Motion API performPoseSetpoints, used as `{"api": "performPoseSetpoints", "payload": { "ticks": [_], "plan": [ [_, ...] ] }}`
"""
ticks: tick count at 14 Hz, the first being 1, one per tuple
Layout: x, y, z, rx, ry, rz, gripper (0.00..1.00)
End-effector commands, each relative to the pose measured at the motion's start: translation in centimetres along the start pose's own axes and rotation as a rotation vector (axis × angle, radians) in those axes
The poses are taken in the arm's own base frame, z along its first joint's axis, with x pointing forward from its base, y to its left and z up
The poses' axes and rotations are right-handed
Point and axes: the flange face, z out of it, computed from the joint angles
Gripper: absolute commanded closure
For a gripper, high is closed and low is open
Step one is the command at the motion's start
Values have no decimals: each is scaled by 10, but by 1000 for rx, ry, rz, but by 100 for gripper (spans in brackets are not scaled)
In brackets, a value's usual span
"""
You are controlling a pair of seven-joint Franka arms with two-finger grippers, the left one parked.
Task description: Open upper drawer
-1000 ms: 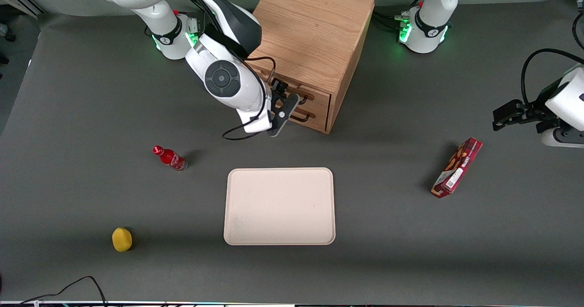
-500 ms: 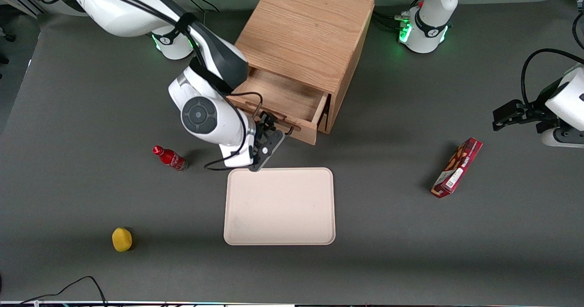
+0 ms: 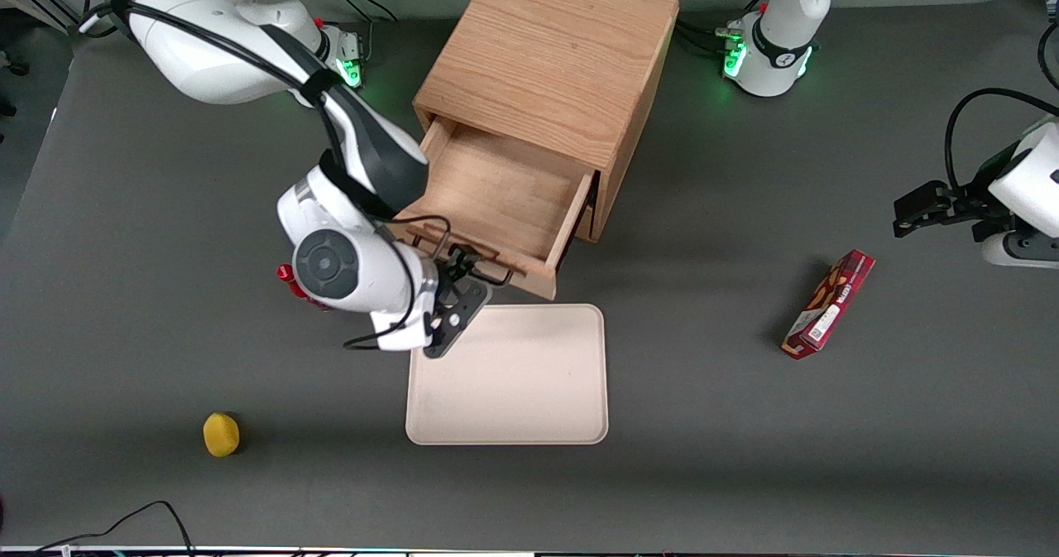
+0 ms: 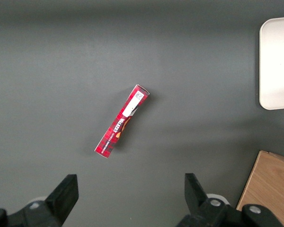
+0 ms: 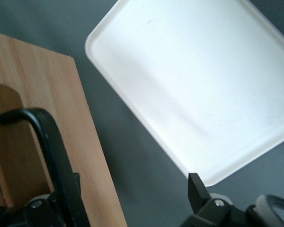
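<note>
The oak cabinet (image 3: 546, 52) stands at the back middle of the table. Its upper drawer (image 3: 496, 193) is pulled far out toward the front camera, and its bare inside shows. The drawer's thin black handle (image 3: 495, 279) is on the drawer front (image 5: 61, 118). My right gripper (image 3: 457, 277) is at that handle, just above the tray's edge. In the right wrist view the gripper (image 5: 135, 189) is open, with one finger right beside the handle bar (image 5: 45, 142) and the other finger (image 5: 196, 187) well apart over the table. The lower drawer is hidden under the open one.
A cream tray (image 3: 529, 375) lies just in front of the open drawer, also in the right wrist view (image 5: 194, 85). A red bottle (image 3: 286, 276) is partly hidden by the arm. A yellow ball (image 3: 221, 434) lies nearer the camera. A red box (image 3: 829, 304) lies toward the parked arm's end.
The upper drawer went from shut to far open. My gripper moved toward the front camera with the handle, and now reaches the tray's edge.
</note>
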Motion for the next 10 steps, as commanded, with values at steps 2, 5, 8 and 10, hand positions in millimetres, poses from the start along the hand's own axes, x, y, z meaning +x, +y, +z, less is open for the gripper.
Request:
{"api": "performPoseSetpoints", "payload": {
  "ticks": [2, 5, 8, 10],
  "plan": [
    [6, 31, -6, -30, 7, -31, 0],
    [8, 56, -8, -40, 32, -33, 0],
    [3, 73, -23, -51, 45, -35, 0],
    [1, 74, -34, -50, 43, -34, 0]
  ]
}}
